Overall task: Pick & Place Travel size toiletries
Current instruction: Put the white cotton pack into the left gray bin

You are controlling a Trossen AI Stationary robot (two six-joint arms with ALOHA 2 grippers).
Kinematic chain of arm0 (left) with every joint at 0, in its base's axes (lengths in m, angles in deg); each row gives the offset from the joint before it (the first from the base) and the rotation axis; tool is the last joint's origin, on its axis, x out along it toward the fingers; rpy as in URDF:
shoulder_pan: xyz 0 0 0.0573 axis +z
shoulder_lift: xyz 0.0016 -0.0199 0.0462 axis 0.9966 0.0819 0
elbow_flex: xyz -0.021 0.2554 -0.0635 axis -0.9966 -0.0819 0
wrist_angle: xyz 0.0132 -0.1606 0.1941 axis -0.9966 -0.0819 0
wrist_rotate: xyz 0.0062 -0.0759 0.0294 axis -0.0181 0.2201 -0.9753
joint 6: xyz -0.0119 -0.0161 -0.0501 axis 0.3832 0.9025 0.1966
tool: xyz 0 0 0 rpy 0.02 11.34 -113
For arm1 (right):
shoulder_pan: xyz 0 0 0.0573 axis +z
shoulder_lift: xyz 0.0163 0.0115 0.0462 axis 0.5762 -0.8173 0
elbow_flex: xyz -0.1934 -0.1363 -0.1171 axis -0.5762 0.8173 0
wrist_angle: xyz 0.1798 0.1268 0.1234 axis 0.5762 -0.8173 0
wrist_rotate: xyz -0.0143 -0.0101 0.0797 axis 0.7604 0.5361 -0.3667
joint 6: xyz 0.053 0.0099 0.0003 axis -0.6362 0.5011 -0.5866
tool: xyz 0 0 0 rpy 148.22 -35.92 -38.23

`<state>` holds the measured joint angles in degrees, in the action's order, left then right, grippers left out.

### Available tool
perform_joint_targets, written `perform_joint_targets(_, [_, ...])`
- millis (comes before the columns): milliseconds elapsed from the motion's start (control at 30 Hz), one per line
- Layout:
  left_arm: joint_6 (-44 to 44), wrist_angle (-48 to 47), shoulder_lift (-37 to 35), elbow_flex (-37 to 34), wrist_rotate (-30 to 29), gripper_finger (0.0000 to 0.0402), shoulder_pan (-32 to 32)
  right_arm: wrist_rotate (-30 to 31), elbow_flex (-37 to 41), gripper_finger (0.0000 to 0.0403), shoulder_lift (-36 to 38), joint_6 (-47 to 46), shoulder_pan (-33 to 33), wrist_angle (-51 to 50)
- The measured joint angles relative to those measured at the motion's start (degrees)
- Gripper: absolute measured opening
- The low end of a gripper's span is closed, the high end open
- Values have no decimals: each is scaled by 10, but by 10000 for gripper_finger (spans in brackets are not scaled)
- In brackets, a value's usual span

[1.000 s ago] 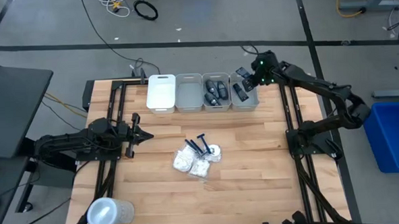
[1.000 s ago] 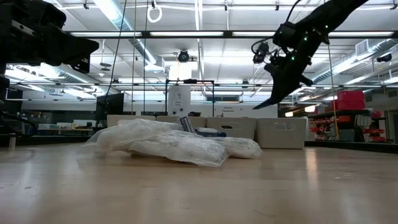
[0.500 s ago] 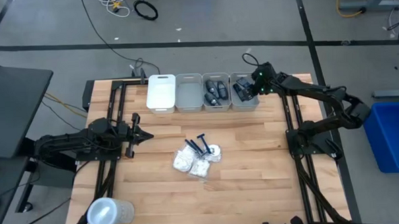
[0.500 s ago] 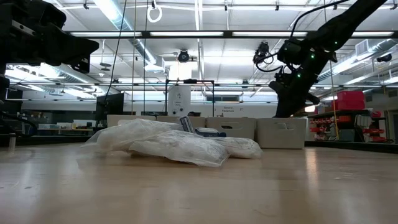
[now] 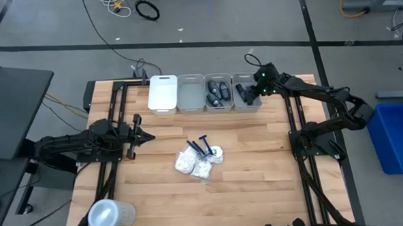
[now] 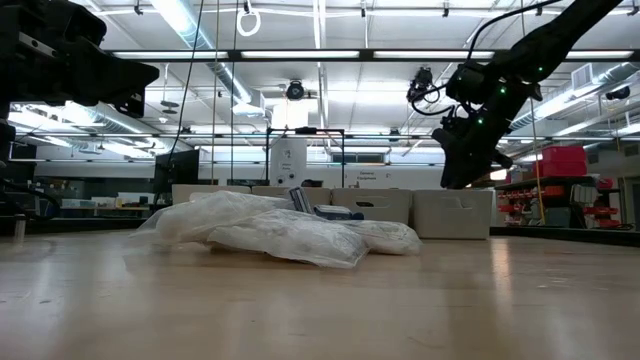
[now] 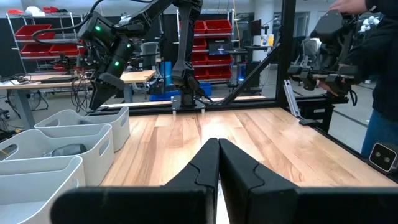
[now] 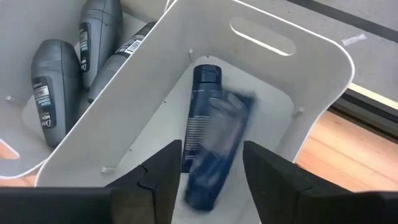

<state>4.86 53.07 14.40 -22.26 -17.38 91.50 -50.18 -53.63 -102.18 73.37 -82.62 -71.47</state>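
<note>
Right tool (image 8: 205, 171) dropped into end bin (image 8: 311, 56), blue bottle (image 8: 202, 102) label unreadable.

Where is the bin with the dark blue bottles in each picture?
High view: the rightmost bin in the row, under the right gripper.
Low view: right end of the bin row, below that gripper.
Left wrist view: farthest bin, under the other arm.
Right wrist view: fills the middle, dark blue bottles inside.
Shared landmark: the right gripper above it.
</note>
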Motion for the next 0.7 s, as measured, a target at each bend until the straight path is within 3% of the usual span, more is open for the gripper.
perform_joint_targets(333, [0,0,0,0,0,16,0,1,0,238,0,0,6,2])
perform_joint_targets(700, [0,0,0,0,0,16,0,0,0,271,9,32,80,86])
